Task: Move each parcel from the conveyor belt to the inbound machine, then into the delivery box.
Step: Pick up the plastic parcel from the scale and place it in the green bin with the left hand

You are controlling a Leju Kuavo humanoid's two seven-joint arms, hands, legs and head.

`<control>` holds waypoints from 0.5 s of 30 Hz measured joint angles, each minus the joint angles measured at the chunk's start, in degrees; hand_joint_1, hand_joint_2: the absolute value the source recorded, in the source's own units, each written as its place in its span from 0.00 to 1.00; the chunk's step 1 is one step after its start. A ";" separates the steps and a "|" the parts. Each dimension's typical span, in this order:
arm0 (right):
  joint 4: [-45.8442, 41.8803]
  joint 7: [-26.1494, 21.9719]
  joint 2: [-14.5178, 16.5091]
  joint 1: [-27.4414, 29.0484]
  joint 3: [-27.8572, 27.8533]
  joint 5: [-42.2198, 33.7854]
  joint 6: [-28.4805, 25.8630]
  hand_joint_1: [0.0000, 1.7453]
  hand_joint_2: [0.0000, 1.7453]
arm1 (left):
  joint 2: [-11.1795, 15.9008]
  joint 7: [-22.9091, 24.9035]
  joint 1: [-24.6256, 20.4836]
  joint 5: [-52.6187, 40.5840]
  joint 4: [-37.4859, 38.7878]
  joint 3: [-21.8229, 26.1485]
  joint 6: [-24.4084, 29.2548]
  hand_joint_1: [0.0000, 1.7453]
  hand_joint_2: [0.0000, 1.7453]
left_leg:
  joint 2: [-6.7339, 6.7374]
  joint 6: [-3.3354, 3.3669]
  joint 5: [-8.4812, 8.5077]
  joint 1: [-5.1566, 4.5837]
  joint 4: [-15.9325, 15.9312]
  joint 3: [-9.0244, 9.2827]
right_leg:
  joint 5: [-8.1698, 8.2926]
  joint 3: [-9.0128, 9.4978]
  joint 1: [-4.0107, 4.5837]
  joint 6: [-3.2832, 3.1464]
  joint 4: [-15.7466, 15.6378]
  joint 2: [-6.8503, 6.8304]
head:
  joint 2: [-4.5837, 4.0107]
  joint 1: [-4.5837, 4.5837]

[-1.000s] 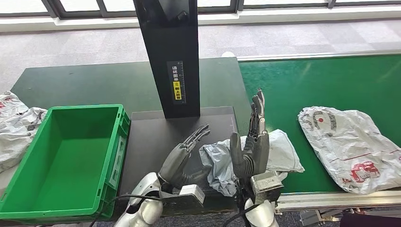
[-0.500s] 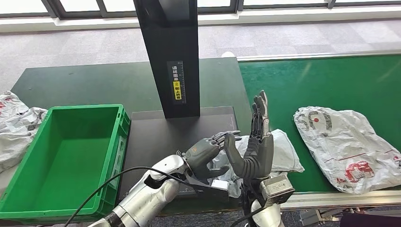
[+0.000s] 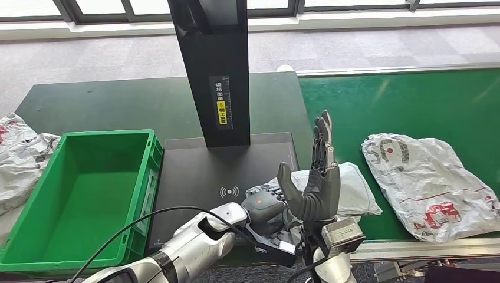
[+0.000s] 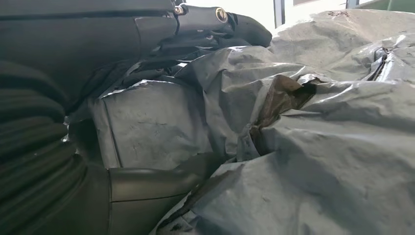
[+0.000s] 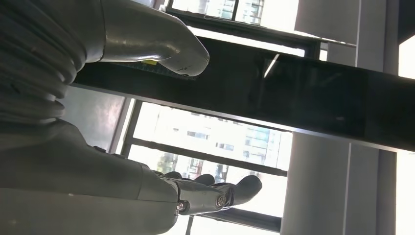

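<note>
A crumpled grey parcel [image 3: 354, 188] lies across the seam between the green conveyor belt [image 3: 401, 106] and the inbound machine's black plate [image 3: 206, 171]. My left hand [image 3: 268, 207] grips the parcel's near left edge. The left wrist view shows that hand [image 4: 73, 122] with its thumb [image 4: 161, 181] under a fold of the grey parcel [image 4: 318, 147] and its fingers [image 4: 220, 19] over it. Just right of it, my right hand [image 3: 318, 180] stands upright and flat, holding nothing and hiding part of the parcel; the same right hand [image 5: 73, 147] points up at the windows in its wrist view. The green delivery box [image 3: 76, 194] sits left of the plate.
A white parcel with red print [image 3: 430, 183] lies on the belt to the right. The machine's black column [image 3: 215, 71] rises behind the plate. More white parcels [image 3: 17, 153] lie left of the box on the dark table [image 3: 118, 106].
My left hand moved right across the plate and closed on the grey parcel's edge. The white parcel drifted left along the belt. My right hand stayed raised.
</note>
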 joint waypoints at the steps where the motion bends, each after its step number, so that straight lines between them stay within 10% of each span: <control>1: 0.05 0.00 -0.02 -0.07 0.10 0.01 0.02 0.00 1.00 | -0.10 0.01 -0.23 0.00 0.48 -0.16 -0.01 0.00 1.00 | 0.00 0.00 0.00 0.00 0.00 0.00 | 0.00 0.01 0.00 0.00 0.00 0.00 | 0.00 0.00; 12: 0.41 0.00 -0.16 -0.21 0.64 0.06 0.08 0.00 1.00 | -0.54 0.02 -1.28 0.00 2.69 -1.10 -0.15 0.00 1.00 | -0.02 0.06 0.04 -0.01 0.00 0.06 | 0.01 0.11 -0.01 0.01 0.00 -0.05 | 0.00 0.00; 15: 0.51 0.00 -0.19 -0.31 0.68 0.15 0.25 0.00 1.00 | -0.58 -0.01 -1.43 0.01 3.14 -1.14 -0.82 0.74 1.00 | -0.03 0.06 0.04 -0.01 0.00 0.08 | 0.01 0.15 0.00 0.01 0.00 -0.06 | 0.00 0.00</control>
